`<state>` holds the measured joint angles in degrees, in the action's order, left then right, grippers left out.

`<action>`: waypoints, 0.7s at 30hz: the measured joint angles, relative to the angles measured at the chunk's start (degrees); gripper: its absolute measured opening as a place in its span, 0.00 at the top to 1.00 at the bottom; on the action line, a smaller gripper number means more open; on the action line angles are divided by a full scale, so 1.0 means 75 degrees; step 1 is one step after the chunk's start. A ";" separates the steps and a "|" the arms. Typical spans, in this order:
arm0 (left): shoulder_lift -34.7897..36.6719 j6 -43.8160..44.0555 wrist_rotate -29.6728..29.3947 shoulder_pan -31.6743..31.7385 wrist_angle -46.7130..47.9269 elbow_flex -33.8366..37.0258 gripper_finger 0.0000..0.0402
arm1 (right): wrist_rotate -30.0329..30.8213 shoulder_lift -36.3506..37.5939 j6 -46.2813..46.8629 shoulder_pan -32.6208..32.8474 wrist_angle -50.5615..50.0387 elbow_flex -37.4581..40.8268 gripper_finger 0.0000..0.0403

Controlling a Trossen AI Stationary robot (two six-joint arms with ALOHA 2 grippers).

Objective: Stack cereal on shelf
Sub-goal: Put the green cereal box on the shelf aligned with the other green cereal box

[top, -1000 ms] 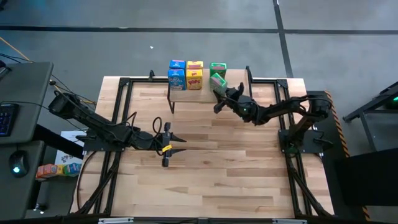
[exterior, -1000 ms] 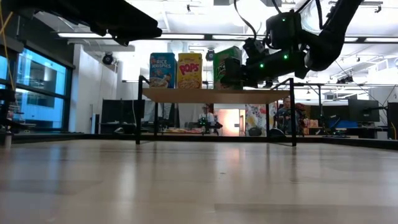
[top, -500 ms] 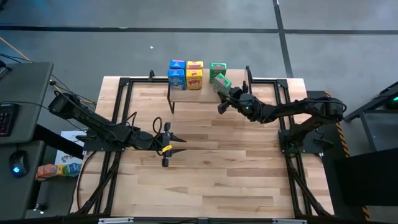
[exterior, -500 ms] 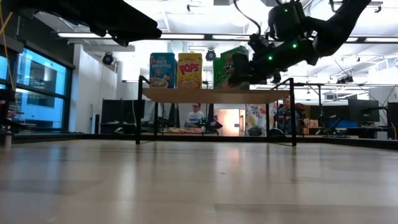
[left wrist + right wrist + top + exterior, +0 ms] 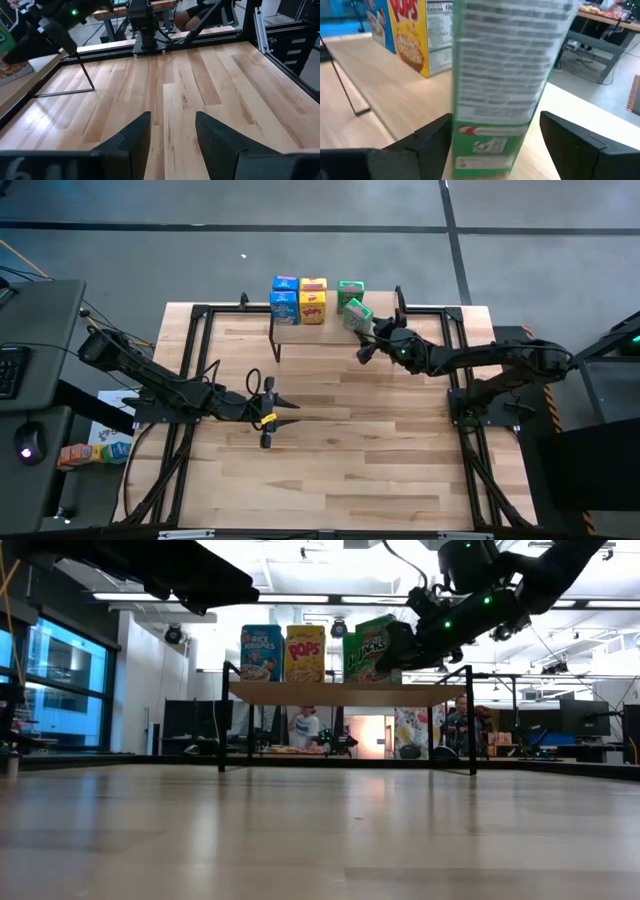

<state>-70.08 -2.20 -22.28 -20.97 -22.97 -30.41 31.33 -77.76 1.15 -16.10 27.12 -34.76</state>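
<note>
The shelf (image 5: 320, 332) stands at the table's far edge. Blue boxes (image 5: 285, 300) and yellow boxes (image 5: 313, 302) stand upright on it, with a green box (image 5: 350, 287) next to them. My right gripper (image 5: 360, 322) is over the shelf's right part, part open at a second green cereal box (image 5: 366, 648), which fills the right wrist view (image 5: 505, 75). My left gripper (image 5: 270, 412) hovers open over the table's left middle, its fingers apart above bare wood (image 5: 172, 135). My right gripper's two fingers stand apart, clear of the green box. The fingers come level from the table's right and near side. The box is turned at an angle. Its lower edge (image 5: 350, 680) is at the shelf board; I cannot tell whether it touches.
Black frame rails (image 5: 190, 360) run along the table's left and right sides. The shelf's thin black legs (image 5: 222, 720) stand on the table. Bare wood (image 5: 350, 440) lies between the arms and the near edge. A person (image 5: 462, 715) is in the room behind.
My right arm has drawn back slightly, and its gripper has risen a little. The green box it has let go of has stayed by the other green box. The left arm has kept still.
</note>
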 joint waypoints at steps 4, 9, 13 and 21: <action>-0.0003 0.0000 0.0000 0.0000 0.0078 0.0000 0.64 | -0.0012 0.0531 0.0168 0.0000 -0.1061 0.0000 0.30; -0.0003 0.0001 -0.0105 0.0000 0.0094 0.0000 0.64 | -0.0393 0.1192 0.0478 0.0003 -0.2150 0.0000 0.30; -0.0003 0.0000 -0.0122 0.0000 0.0091 0.0000 0.64 | -0.0452 0.1756 0.0588 0.0003 -0.2785 0.0000 0.30; -0.0003 0.0001 -0.0128 0.0000 0.0091 0.0000 0.64 | -0.0062 0.2173 0.1061 0.0244 -0.2962 0.0000 0.43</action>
<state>-70.11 -2.19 -23.24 -20.97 -22.28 -30.41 30.86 -61.46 9.11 -14.27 4.91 -34.76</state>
